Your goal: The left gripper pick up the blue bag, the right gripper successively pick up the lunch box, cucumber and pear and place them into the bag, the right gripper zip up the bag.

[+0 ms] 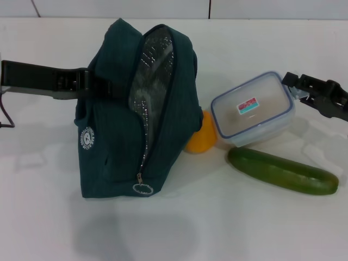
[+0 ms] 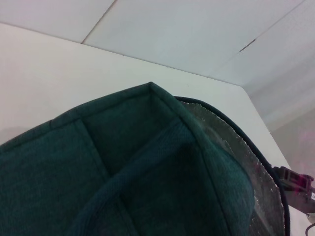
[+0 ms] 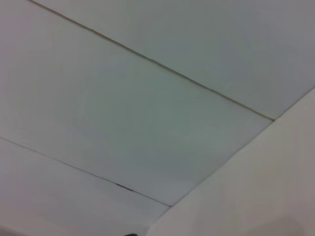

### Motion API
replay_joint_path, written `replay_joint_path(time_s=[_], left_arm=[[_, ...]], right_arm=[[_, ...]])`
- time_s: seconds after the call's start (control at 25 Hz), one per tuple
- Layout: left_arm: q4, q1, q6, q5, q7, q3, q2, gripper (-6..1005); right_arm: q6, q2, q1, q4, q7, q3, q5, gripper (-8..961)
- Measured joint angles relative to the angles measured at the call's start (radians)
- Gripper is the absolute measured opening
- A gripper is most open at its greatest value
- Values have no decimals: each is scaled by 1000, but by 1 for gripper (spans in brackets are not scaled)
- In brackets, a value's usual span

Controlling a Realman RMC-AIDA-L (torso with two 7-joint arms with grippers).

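Observation:
The blue bag (image 1: 114,147) stands tilted left of centre, its zip open and the silver lining showing. My left gripper (image 1: 89,84) reaches in from the left and is shut on the bag's upper side. The bag's fabric (image 2: 123,172) fills much of the left wrist view. To the right, the lunch box (image 1: 253,109) is tipped with its lid toward me, and my right gripper (image 1: 292,87) is closing on its far right corner. The pear (image 1: 202,136) sits between bag and box, partly hidden by the bag. The cucumber (image 1: 283,171) lies in front of the box.
The white table (image 1: 217,228) stretches toward its front edge. A ring zipper pull (image 1: 142,188) hangs at the bag's lower end. The right wrist view shows only the wall panels and a table corner (image 3: 256,196).

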Motion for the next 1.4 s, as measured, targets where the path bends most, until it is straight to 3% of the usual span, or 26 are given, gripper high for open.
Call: replay_joint_path(time_s=[0.12, 0.36, 0.56, 0.88, 1.4], left_arm=[[0, -3, 0, -1, 1, -1, 0, 41], [-3, -6, 0, 1, 5, -1, 0, 40], [-18, -7, -3, 1, 11, -1, 0, 41], [-30, -9, -8, 2, 15, -1, 1, 40], [-30, -8, -9, -2, 15, -9, 1, 40]], right_arm=[[6, 4, 3, 0, 9, -3, -5, 475], [8, 12, -2, 0, 18, 1, -1, 438], [4, 13, -4, 0, 23, 3, 0, 275], [4, 17, -12, 0, 25, 6, 19, 95], [-23, 18, -52, 34, 59, 8, 154, 102]])
